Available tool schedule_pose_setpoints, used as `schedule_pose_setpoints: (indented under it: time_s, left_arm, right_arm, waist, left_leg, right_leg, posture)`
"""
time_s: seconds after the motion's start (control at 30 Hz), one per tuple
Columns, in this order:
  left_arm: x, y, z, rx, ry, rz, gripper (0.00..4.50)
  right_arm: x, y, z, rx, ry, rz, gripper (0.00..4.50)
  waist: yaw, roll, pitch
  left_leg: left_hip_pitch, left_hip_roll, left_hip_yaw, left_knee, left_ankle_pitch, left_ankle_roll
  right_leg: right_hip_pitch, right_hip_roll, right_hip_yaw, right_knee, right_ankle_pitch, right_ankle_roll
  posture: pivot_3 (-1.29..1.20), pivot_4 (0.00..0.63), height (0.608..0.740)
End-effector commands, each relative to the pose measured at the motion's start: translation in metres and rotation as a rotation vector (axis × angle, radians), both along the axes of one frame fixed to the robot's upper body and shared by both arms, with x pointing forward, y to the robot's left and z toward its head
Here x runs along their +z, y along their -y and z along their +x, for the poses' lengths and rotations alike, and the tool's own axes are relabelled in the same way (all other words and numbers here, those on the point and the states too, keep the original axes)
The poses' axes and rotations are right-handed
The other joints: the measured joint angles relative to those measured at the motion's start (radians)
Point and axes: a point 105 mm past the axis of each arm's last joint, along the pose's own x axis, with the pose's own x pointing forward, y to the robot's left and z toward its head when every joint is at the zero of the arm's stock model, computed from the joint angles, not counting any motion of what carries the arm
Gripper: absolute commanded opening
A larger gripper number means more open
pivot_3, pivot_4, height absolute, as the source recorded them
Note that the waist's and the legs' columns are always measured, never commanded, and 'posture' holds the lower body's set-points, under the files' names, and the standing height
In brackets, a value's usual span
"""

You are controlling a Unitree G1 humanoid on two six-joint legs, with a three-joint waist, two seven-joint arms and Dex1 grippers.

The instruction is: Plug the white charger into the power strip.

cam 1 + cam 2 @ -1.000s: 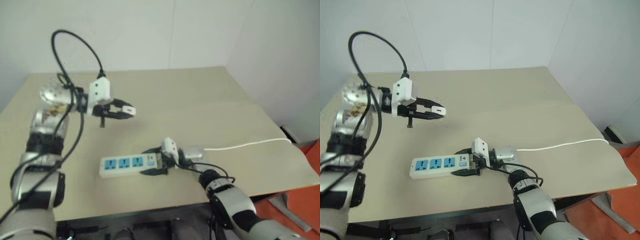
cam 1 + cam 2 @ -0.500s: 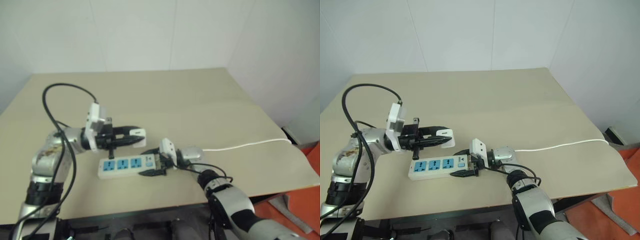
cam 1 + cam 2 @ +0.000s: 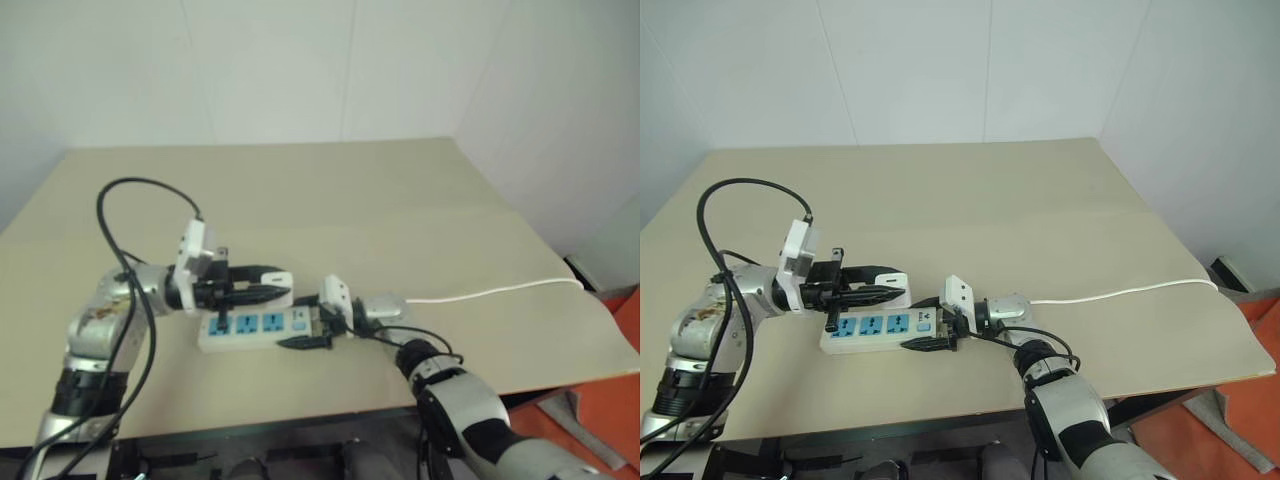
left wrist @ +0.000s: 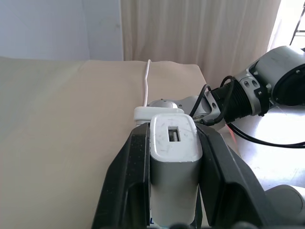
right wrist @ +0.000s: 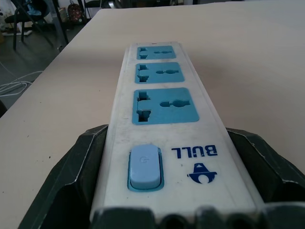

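Note:
The power strip [image 3: 248, 327] lies on the tan table, a long white bar with three blue socket faces [image 5: 162, 76]. My right gripper [image 3: 305, 328] is shut on the power strip's switch end, one black finger [image 5: 88, 162] against each long side. My left gripper [image 3: 272, 287] points level toward the right arm and is shut on the white charger [image 4: 174, 162]. The white charger [image 3: 278, 283] hangs well above the strip, near the switch end. Its prongs are hidden.
The strip's thin white cord [image 3: 500, 290] runs right across the table [image 3: 380, 200] to its right edge. A black cable [image 3: 130, 200] loops up from my left wrist. A wall stands behind the table, and the floor drops off at right.
My left gripper has come down and nearer with the charger, from over the far left of the table to well above the strip, and has rolled. The right gripper and strip stayed still.

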Motion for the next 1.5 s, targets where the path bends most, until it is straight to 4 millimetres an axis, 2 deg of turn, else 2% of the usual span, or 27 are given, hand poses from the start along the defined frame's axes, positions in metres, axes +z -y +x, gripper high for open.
schedule_pose_setpoints:
  time_s: [0.03,0.33,0.47,0.73,1.13,1.5]
  left_arm:
    - [-0.005,-0.005,0.001,0.009,0.024,-0.001,1.01]
    - [-0.019,-0.011,0.008,-0.014,0.003,-0.034,1.01]
    - [-0.032,-0.011,0.006,-0.046,0.01,0.004,1.01]
    - [-0.046,-0.01,0.011,-0.073,-0.003,0.042,1.01]
    - [-0.046,-0.006,0.019,-0.068,0.019,0.027,1.01]
    - [-0.06,-0.006,0.014,-0.08,-0.009,0.055,1.01]
  right_arm:
    - [0.005,0.003,0.004,-0.015,0.013,0.005,3.44]
    - [0.005,0.004,0.005,-0.012,0.014,-0.003,3.44]
    - [0.006,0.005,0.005,-0.013,0.016,-0.004,3.44]
    - [0.005,0.007,0.005,-0.016,0.017,-0.006,3.44]
    - [0.004,0.009,0.005,-0.02,0.016,-0.008,3.44]
    - [0.005,0.01,0.006,-0.018,0.017,-0.011,3.44]
  waist:
    - [0.0,0.0,0.0]
    - [0.002,0.0,0.0]
    - [0.003,0.0,0.0]
    - [0.004,0.0,0.0]
    - [0.008,0.0,0.0]
    - [0.013,0.0,0.0]
  left_leg:
    - [0.0,0.0,0.0,0.0,0.0,0.0]
    - [0.0,0.0,0.0,0.0,0.0,0.0]
    - [0.0,0.0,0.0,0.0,0.0,0.0]
    - [0.0,0.0,0.0,0.0,0.0,0.0]
    - [0.0,0.0,0.0,0.0,0.0,0.0]
    - [0.0,0.0,0.0,0.0,0.0,0.0]
  right_leg:
    - [0.0,0.0,0.0,0.0,0.0,0.0]
    - [0.0,0.0,0.0,0.0,0.0,0.0]
    - [0.0,0.0,0.0,-0.001,0.0,0.0]
    - [0.0,0.0,0.0,-0.001,0.0,0.0]
    - [0.001,0.0,0.0,-0.001,0.0,0.0]
    - [0.001,0.0,0.0,-0.001,0.0,0.0]
  posture:
    - [0.0,0.15,0.74]
    - [0.0,0.15,0.74]
    - [0.0,0.15,0.74]
    - [0.0,0.15,0.74]
    - [0.0,0.15,0.74]
    - [0.0,0.15,0.74]
